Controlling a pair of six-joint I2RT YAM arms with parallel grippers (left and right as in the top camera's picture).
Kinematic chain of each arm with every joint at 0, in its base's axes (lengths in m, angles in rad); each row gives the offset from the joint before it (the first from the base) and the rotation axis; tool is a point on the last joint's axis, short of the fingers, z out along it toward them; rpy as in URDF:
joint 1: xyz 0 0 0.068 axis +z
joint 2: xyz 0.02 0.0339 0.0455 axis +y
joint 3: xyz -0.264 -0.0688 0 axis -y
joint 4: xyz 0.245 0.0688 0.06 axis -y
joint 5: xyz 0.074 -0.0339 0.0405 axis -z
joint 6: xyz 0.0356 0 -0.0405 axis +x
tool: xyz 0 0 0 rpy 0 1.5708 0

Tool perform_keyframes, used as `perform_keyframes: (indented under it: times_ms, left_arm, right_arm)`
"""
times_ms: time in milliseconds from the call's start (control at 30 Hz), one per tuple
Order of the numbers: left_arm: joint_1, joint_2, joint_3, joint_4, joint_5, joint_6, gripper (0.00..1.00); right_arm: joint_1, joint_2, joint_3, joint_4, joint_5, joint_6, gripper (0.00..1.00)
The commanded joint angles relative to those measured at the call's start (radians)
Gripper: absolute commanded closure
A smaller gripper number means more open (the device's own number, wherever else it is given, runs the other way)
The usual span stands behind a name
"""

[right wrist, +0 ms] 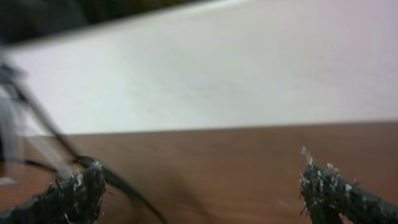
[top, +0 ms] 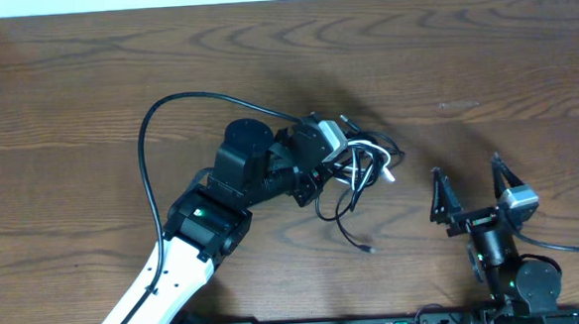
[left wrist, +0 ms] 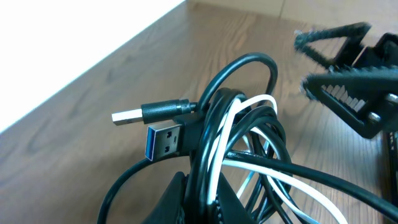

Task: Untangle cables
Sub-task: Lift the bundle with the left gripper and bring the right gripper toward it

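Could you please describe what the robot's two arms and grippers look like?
The left arm has a white link and black joints with a small green light; a thick black lead loops from it. The right arm is black, also green-lit. The right gripper has two black triangular fingers with rough pads.

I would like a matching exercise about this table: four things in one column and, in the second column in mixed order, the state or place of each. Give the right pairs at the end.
Column one
1. left jaws
2. right jaws
3. white cable
4. blue plug

Column two
a. wide open, holding nothing
b. just under the silver plug
c. shut on the cables
d. wound among the black cables

Pairs: 1-c, 2-a, 3-d, 4-b
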Motion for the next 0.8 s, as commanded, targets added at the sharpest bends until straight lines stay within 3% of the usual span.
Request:
perform_keyframes:
  times_ms: [0, 233, 467, 600, 767]
  left_arm:
    - [-0.001, -0.011, 0.034, 0.058, 0.061, 0.012, 0.92]
    - [-0.001, -0.011, 0.034, 0.121, 0.049, -0.022, 0.92]
    - [-0.001, -0.011, 0.034, 0.197, 0.021, -0.025, 0.92]
    - [-0.001, -0.011, 0.034, 0.272, -0.229, -0.214, 0.92]
    - [-0.001, -0.011, 0.034, 0.298, -0.303, -0.439, 0.92]
  right_arm:
    - [-0.004, 0.0, 0.04, 0.013, -0.175, 0.139, 0.01]
    - [-0.004, 0.106, 0.224, -0.087, -0.259, 0.155, 0.01]
    - [-0.004, 0.417, 0.535, -0.242, -0.414, 0.132, 0.01]
    - [-0.004, 0.574, 0.64, -0.179, -0.615, 0.093, 0.01]
    - [-0.002, 0.674, 0.651, -0.014, -0.792, 0.177, 0.01]
